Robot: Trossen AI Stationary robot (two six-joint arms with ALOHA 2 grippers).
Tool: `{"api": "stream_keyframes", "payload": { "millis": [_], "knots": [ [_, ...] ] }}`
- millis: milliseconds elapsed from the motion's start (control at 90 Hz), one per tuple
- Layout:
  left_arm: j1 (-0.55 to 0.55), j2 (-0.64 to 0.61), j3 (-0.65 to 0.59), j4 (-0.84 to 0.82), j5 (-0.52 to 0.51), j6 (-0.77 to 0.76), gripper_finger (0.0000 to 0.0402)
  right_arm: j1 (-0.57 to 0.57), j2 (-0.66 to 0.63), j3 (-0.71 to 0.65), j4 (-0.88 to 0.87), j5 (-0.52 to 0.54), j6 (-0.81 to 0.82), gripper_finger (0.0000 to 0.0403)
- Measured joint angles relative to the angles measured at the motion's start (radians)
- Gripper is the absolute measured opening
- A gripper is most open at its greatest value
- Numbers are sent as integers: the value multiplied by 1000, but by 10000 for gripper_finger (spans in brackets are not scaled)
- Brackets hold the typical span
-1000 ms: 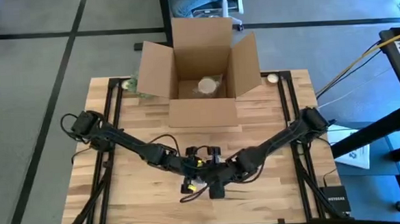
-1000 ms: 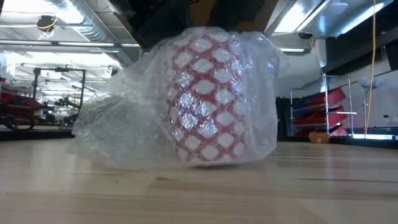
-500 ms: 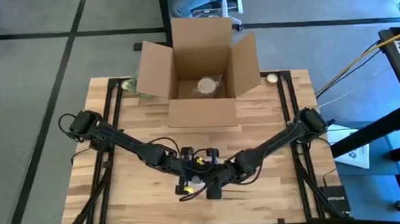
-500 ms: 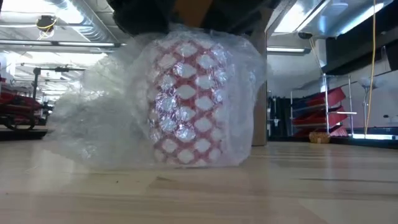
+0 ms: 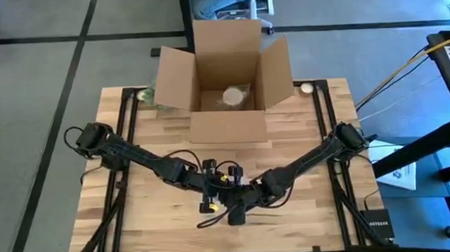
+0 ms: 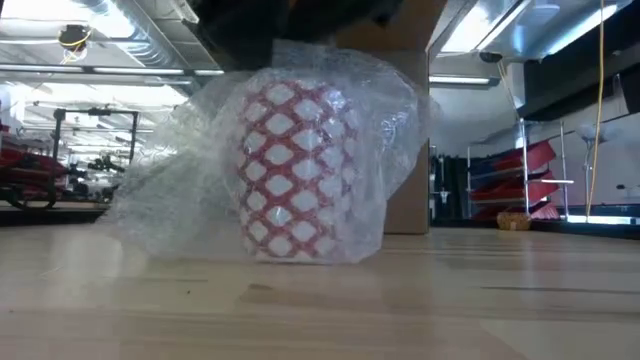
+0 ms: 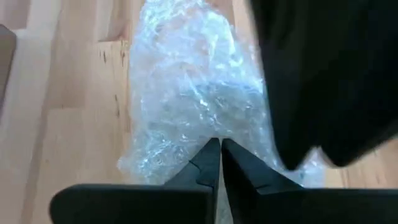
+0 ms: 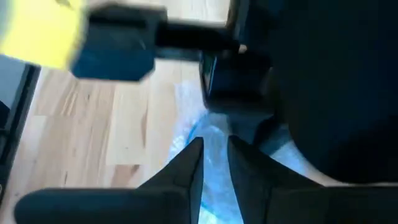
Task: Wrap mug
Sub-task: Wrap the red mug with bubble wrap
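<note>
On table [image 6: 480, 310], bubble-wrapped mug [image 6: 295, 170].

Open cardboard box [image 5: 227, 87] blocks the table's [image 5: 303, 137] far side.

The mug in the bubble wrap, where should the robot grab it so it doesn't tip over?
Probably around the middle of the mug, from above with one finger on each side. It stands upright on the table, and its red-and-white wall looks straight and round, so a squeeze across the middle should hold best. The bubble wrap bunches loosely on one side, so pinching only that would likely slip.
</note>
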Motion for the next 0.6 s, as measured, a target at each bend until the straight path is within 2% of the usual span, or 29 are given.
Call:
{"api": "stream_keyframes", "payload": {
  "millis": [356,600],
  "knots": [
    [0,-9,-1,-10,1,2,1,42,-4,147,-237,24,61,60],
    [0,-72,-2,6,-3,4,1,104,-10,150,-362,94,194,60]
  ]
}}
